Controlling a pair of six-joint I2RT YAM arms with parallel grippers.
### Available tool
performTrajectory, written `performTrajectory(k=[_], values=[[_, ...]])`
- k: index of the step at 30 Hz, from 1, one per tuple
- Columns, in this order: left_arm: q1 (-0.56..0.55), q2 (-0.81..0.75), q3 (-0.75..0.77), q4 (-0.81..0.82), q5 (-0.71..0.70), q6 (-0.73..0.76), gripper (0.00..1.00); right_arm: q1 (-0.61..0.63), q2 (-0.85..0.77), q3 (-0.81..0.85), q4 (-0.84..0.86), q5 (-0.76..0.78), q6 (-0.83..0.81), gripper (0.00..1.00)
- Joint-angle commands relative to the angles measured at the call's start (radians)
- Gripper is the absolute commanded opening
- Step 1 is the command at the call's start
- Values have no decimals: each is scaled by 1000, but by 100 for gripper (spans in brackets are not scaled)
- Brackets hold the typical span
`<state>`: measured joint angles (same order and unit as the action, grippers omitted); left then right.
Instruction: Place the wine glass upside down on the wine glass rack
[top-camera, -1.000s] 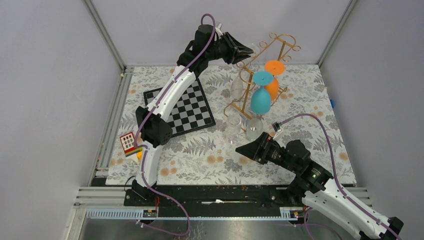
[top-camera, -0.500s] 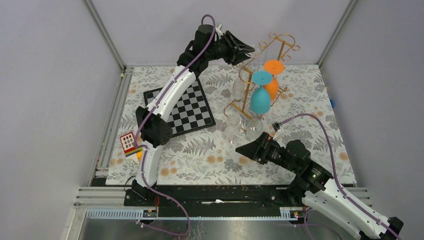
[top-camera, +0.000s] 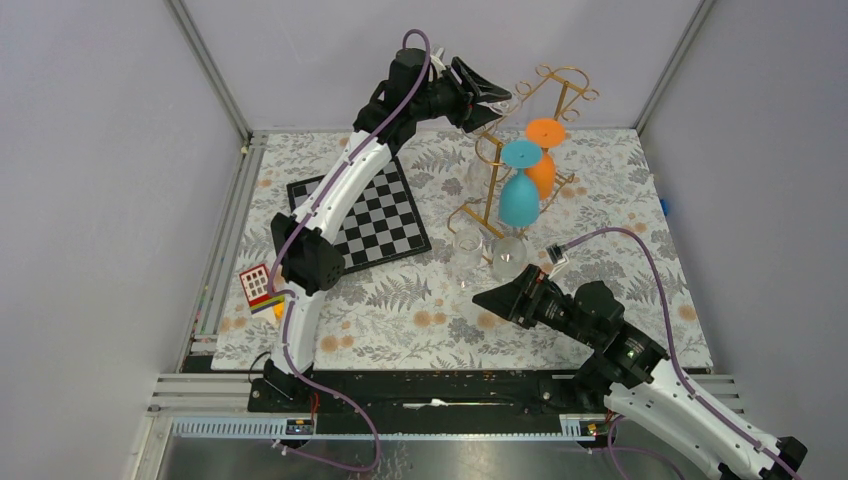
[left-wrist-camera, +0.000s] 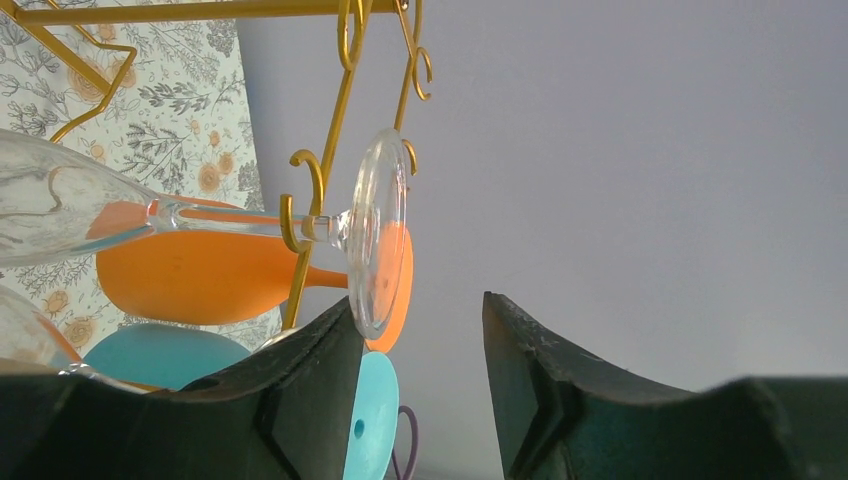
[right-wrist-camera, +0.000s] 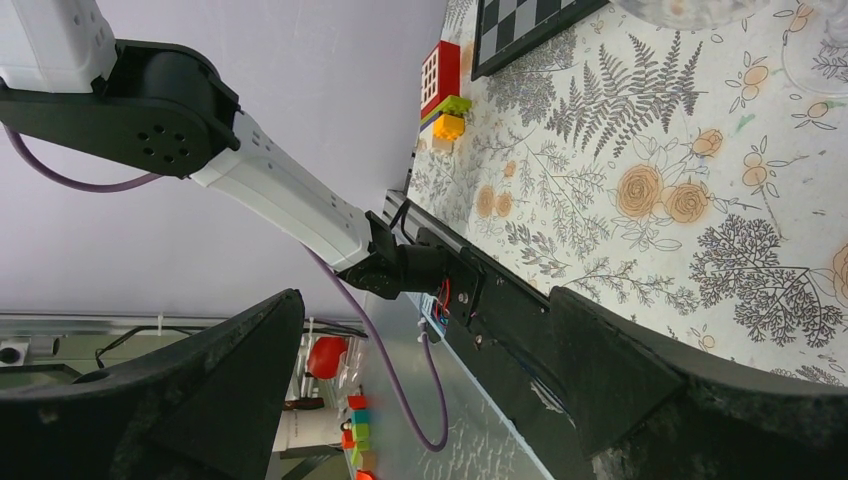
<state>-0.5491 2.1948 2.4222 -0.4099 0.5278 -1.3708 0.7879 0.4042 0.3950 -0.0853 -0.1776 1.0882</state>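
Note:
The gold wire wine glass rack (top-camera: 563, 84) stands at the back right of the table. A clear wine glass (left-wrist-camera: 378, 235) hangs on it by its stem, caught in a curled gold hook (left-wrist-camera: 297, 205); its bowl (top-camera: 476, 175) points down. My left gripper (top-camera: 497, 95) is open at the rack's top. In the left wrist view the left gripper (left-wrist-camera: 418, 300) holds nothing, and the glass's foot sits just above its left fingertip (left-wrist-camera: 335, 330). An orange glass (top-camera: 545, 160) and a teal glass (top-camera: 521, 190) also hang upside down. My right gripper (top-camera: 482, 297) is open and empty.
Two more clear glasses (top-camera: 467, 250) (top-camera: 508, 257) stand on the floral table at the rack's near side. A chessboard (top-camera: 375, 215) lies left of the rack. A red-and-white block (top-camera: 257, 285) sits at the left edge, and also shows in the right wrist view (right-wrist-camera: 440, 75).
My left gripper has opened wider at the rack's top. The right arm has barely moved.

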Motion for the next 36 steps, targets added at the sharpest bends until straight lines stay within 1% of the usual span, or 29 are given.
performTrajectory(k=[1, 10, 16, 21, 24, 30, 36], values=[[-2, -44, 26, -35, 15, -4, 52, -6, -11, 13, 7, 18, -17, 100], [-2, -66, 38, -89, -23, 41, 53, -6, -16, 22, -13, 20, -24, 100], [-3, -68, 60, -87, -21, 45, 58, -7, -19, 23, -15, 21, -23, 100], [-5, -55, 55, -8, 12, -7, 60, -6, -14, 38, -36, 31, -30, 100], [-5, -42, 49, 47, 24, -49, 61, -6, -8, 71, -71, 47, -65, 100], [-5, -38, 47, 79, 19, -65, 61, -7, 36, 242, -139, 81, -210, 100], [-5, -41, 32, 83, 23, -67, 62, -6, 134, 534, -236, 128, -448, 100]])
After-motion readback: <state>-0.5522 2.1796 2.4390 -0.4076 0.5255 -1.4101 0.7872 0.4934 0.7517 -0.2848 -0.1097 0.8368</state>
